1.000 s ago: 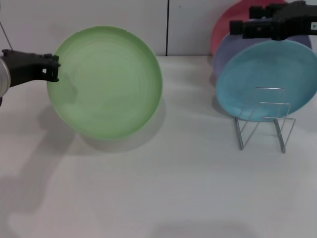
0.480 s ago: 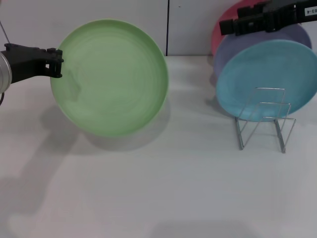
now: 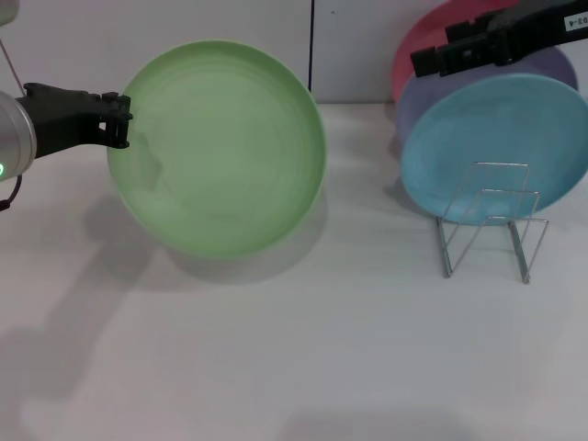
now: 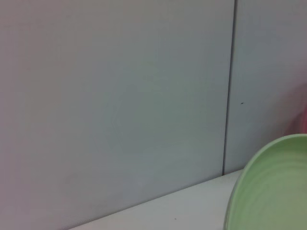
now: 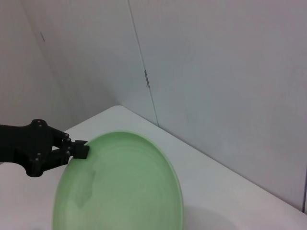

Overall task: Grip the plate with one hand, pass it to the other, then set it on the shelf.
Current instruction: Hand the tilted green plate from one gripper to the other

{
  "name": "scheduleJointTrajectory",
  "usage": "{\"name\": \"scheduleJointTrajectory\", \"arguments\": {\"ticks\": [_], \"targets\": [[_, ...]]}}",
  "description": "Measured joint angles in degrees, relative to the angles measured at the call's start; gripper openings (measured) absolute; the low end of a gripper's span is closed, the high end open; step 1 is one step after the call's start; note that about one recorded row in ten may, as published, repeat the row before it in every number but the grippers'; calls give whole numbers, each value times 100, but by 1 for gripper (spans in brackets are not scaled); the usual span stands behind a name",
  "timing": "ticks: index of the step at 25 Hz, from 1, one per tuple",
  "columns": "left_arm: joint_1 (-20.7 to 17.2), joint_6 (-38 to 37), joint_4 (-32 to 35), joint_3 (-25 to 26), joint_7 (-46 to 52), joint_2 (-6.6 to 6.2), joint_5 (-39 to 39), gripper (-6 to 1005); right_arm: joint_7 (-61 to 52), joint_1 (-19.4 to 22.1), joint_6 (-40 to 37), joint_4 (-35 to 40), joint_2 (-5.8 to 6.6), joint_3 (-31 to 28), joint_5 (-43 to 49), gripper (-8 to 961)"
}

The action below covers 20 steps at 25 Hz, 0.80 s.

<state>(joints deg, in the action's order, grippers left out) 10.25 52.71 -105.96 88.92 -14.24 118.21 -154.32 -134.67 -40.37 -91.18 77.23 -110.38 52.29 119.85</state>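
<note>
The light green plate (image 3: 220, 147) hangs upright above the table at the left, its face toward me. My left gripper (image 3: 119, 119) is shut on its left rim. The right wrist view shows the same plate (image 5: 124, 187) with the left gripper (image 5: 79, 151) pinching its edge, and the left wrist view catches only a slice of the plate (image 4: 273, 191). My right gripper (image 3: 432, 50) hovers at the upper right with its fingers apart, pointing toward the plate and well clear of it. The wire shelf (image 3: 487, 220) stands at the right.
A turquoise plate (image 3: 496, 142) leans in the shelf, with a lavender plate (image 3: 423, 92) and a red plate (image 3: 418, 46) behind it. A white wall runs along the back of the table. White table surface spreads across the front and middle.
My left gripper has carried the green plate to the right and slightly up. The right gripper has shifted left and tilted, staying above the stacked plates.
</note>
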Motion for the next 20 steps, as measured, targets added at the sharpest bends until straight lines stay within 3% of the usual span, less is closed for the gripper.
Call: {"name": "scheduleJointTrajectory", "arguments": {"ticks": [13, 17, 18, 20], "targets": [[45, -37, -8, -135, 0, 0, 7, 31, -148, -161, -13, -101, -39, 51, 162, 818], [47, -40, -31, -145, 0, 0, 16, 31, -157, -225, 9, -103, -117, 66, 265, 817], [47, -31, -66, -156, 0, 0, 23, 31, -159, -296, 27, -104, -201, 68, 435, 817], [48, -28, -77, -163, 0, 0, 23, 31, -159, -331, 35, -104, -248, 68, 537, 817]]}}
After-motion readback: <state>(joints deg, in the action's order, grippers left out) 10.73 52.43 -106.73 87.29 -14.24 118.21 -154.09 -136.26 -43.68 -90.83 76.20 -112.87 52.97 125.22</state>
